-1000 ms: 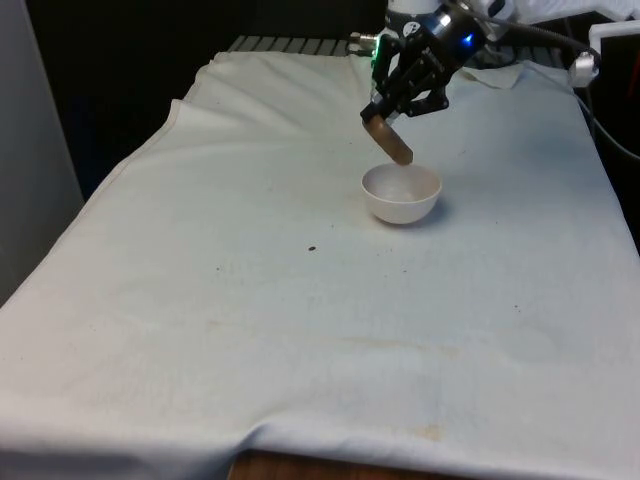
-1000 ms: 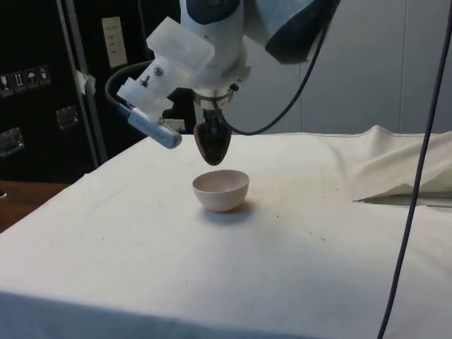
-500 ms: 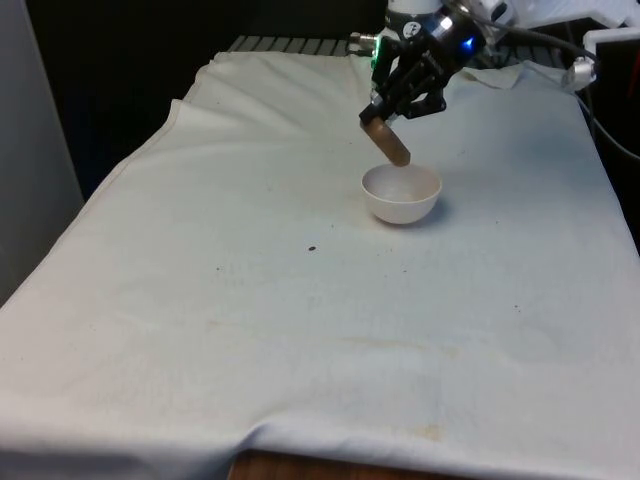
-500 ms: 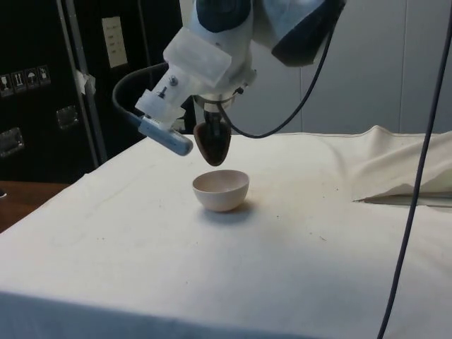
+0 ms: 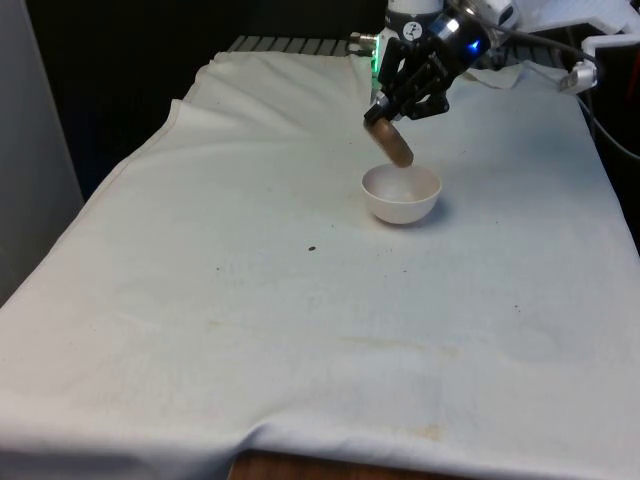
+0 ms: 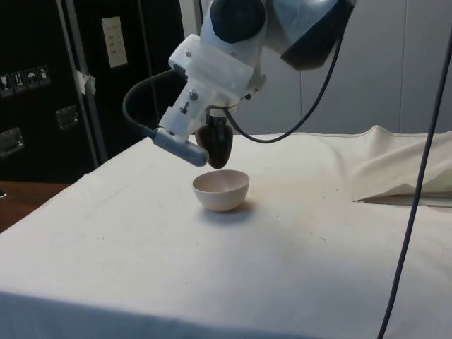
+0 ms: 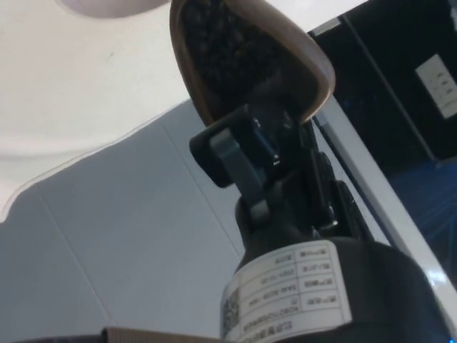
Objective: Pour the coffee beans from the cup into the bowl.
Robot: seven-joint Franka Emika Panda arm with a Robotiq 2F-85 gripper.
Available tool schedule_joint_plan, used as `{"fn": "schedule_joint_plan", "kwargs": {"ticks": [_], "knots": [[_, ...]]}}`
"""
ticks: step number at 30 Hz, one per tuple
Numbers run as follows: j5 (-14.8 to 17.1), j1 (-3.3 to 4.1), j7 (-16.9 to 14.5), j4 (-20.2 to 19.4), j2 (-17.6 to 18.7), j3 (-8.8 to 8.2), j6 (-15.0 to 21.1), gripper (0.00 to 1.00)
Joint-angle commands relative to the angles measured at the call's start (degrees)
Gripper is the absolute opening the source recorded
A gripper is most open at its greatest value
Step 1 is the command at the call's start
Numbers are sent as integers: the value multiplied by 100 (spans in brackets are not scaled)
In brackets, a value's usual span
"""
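Note:
A white bowl (image 5: 401,193) stands on the white cloth toward the far end of the table; in the side view the bowl (image 6: 221,189) sits just below the gripper. My gripper (image 5: 392,122) is shut on a brown cup (image 5: 391,143), which is tilted with its mouth down toward the bowl's far rim. From the side the cup (image 6: 217,145) hangs just above the bowl's edge. In the wrist view the cup (image 7: 285,50) is squeezed between the fingers (image 7: 232,153) and dark coffee beans (image 7: 225,43) fill its inside. A sliver of the bowl (image 7: 107,7) shows beyond it.
A single dark bean (image 5: 312,249) lies on the cloth to the front view's left of the bowl. A folded heap of cloth (image 6: 402,166) rises at the side view's right. Cables (image 6: 417,183) hang down there too.
The wrist has rotated further, tipping the cup more steeply toward the bowl. The cup has kept about the same height and stays over the bowl's rim. The bowl has not moved.

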Motion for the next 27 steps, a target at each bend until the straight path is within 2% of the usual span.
{"fn": "schedule_joint_plan", "kwargs": {"ticks": [1, 4, 5, 7, 11, 13, 16, 20, 21, 27], "knots": [[-132, 6, 57, -17, -17, 6, 0, 0], [-246, 0, 46, -34, -23, 6, 11, 0], [-166, 0, 23, -11, 0, 6, -6, 0], [-344, 0, 34, -52, -34, 0, 17, 0], [-498, -6, 34, -80, -46, 0, 17, 0], [-453, -6, 17, -46, 0, 6, -11, 0], [-688, -11, 34, -109, -52, 0, 17, 0], [-733, -11, 17, -92, -11, 6, -17, 0], [-854, -6, 40, -155, -74, 6, 0, 0], [-1026, -6, 74, -281, -183, 11, -34, 0]]}}
